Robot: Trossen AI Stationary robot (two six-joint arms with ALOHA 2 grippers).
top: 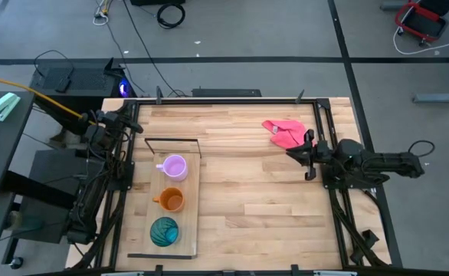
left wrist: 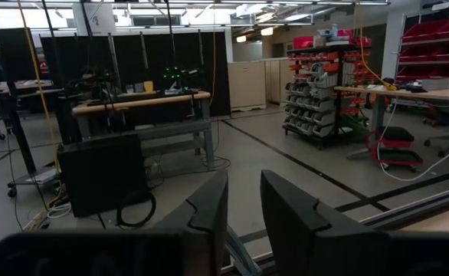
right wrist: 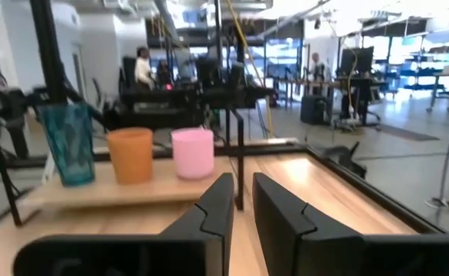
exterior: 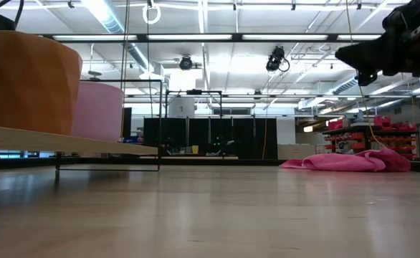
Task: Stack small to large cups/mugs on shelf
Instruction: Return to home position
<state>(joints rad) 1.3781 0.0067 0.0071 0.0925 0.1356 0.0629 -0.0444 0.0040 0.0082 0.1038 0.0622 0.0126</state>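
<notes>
1. Mugs stand in a row on the shelf (top: 192,201): lilac (top: 174,165), orange (top: 171,200), teal (top: 163,231).
2. Left hand (left wrist: 244,207) and right hand (right wrist: 242,201) are narrow and empty; park both gently, clear of the shelf.

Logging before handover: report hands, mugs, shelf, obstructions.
Left hand parked at table's left edge, empty. Right hand at right edge beside pink cloth, empty. Lilac mug, orange mug, teal tumbler lined up on shelf. Nothing obstructing.

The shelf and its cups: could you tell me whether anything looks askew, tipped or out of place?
Nothing stands out. The lilac mug, orange mug and teal tumbler stand upright in a row on the shelf.
</notes>
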